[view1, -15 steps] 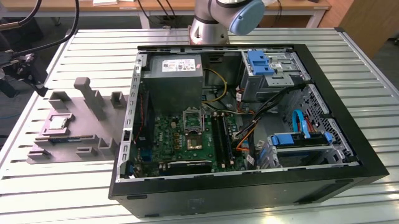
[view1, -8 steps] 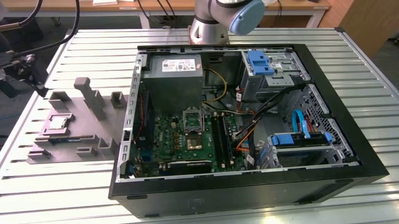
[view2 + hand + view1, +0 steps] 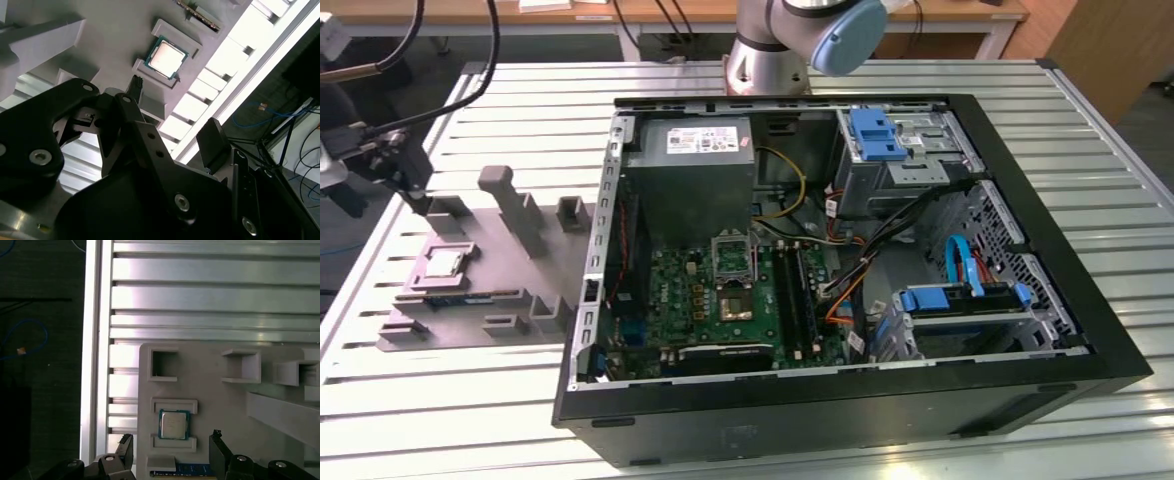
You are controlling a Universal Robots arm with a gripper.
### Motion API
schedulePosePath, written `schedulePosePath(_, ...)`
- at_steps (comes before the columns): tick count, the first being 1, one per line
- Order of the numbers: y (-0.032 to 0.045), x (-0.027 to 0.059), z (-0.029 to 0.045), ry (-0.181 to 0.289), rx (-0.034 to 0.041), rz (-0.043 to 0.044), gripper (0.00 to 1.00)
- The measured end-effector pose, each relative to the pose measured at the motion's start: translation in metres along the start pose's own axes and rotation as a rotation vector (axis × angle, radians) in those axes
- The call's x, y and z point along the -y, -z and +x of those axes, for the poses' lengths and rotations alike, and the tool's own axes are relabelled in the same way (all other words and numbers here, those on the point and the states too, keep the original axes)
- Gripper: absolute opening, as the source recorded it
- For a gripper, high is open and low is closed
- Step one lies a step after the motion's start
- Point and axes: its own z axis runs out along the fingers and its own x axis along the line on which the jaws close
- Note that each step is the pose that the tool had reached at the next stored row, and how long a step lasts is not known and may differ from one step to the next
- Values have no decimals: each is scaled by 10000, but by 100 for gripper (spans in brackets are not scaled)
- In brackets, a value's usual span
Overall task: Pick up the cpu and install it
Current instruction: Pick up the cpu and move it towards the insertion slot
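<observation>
While the black pincer (image 3: 172, 436) gapes empty, flat square silvery cpu (image 3: 173, 424) in grey tray (image 3: 215, 400).

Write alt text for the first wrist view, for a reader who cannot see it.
A small square cpu lies in a recess of a grey tray, with the open gripper above it, one finger to either side. The tray rests on a slatted metal table.

A slatted silvery counter (image 3: 467, 400) catches bright glare; beyond it stands a wooden desk (image 3: 947, 12); blue cable (image 3: 44, 330) lies on dark floor (image 3: 45, 405)
</observation>
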Motion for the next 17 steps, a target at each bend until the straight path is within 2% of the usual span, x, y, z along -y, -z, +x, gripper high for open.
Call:
schedulePosePath(4,-63,3,0,0,1,-1,71)
schedulePosePath(11,-72,3,0,0,0,0,71)
schedulePosePath(17,-171,23,0,-5,2,-1,71)
